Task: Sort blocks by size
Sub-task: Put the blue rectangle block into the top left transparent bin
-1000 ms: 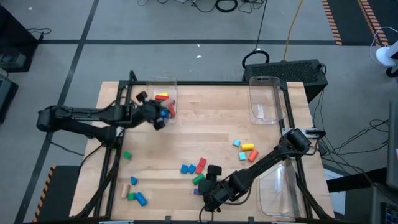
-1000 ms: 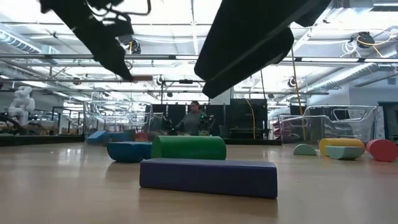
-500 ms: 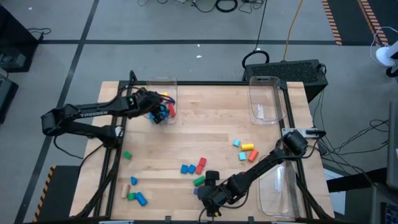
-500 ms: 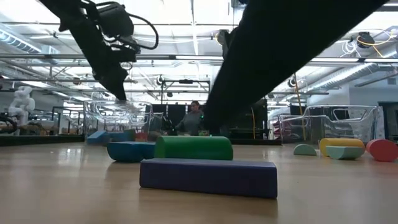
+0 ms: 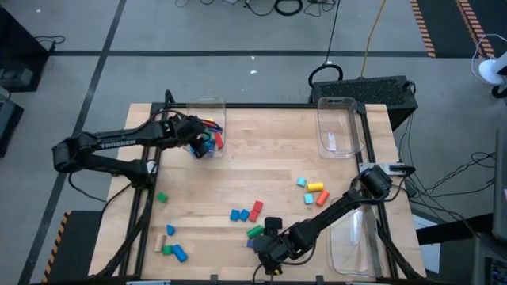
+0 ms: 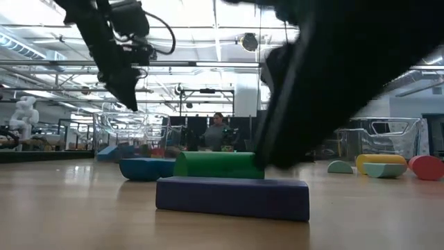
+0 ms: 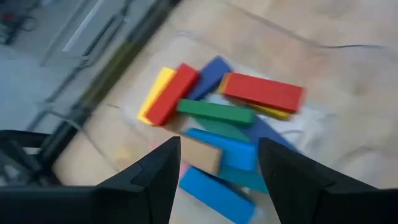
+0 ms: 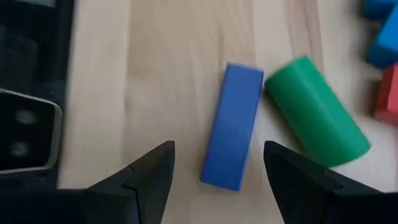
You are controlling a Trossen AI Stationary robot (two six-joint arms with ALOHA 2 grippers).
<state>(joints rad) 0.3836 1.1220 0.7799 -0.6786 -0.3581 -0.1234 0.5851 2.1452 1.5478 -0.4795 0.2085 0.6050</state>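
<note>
My left gripper (image 5: pixel 198 145) (image 7: pixel 217 180) hangs open over the clear bin (image 5: pixel 207 107) at the table's far left. In the bin lie several blocks (image 7: pixel 236 124): red, yellow, green, blue and one of plain wood (image 7: pixel 200 155). My right gripper (image 5: pixel 266 248) (image 8: pixel 217 180) stands open, low over the table's near edge. Its fingers straddle the near end of a dark blue bar (image 8: pixel 233 127) (image 6: pixel 232 196) that lies flat. A green cylinder (image 8: pixel 317 112) (image 6: pixel 218 165) lies on its side right beside the bar. My right gripper comes down slanting from the table's right side. One finger (image 6: pixel 277 139) stands against the green cylinder's end (image 6: pixel 258 165); whether it touches, I cannot tell. The bar lies between the fingers, apart from both.
Two more clear bins stand at the far right (image 5: pixel 337 127) and near right (image 5: pixel 356 241). Loose blocks lie mid-table: blue and red (image 5: pixel 247 212), light blue, yellow and orange (image 5: pixel 313 190). A green one (image 5: pixel 162 197) and a small group (image 5: pixel 171 250) lie at the near left.
My left arm has sunk a little over the bin, with its wrist turning. My right gripper has sunk toward the blue bar. The green cylinder has shifted a little along the table beside the bar, which has stayed put.
</note>
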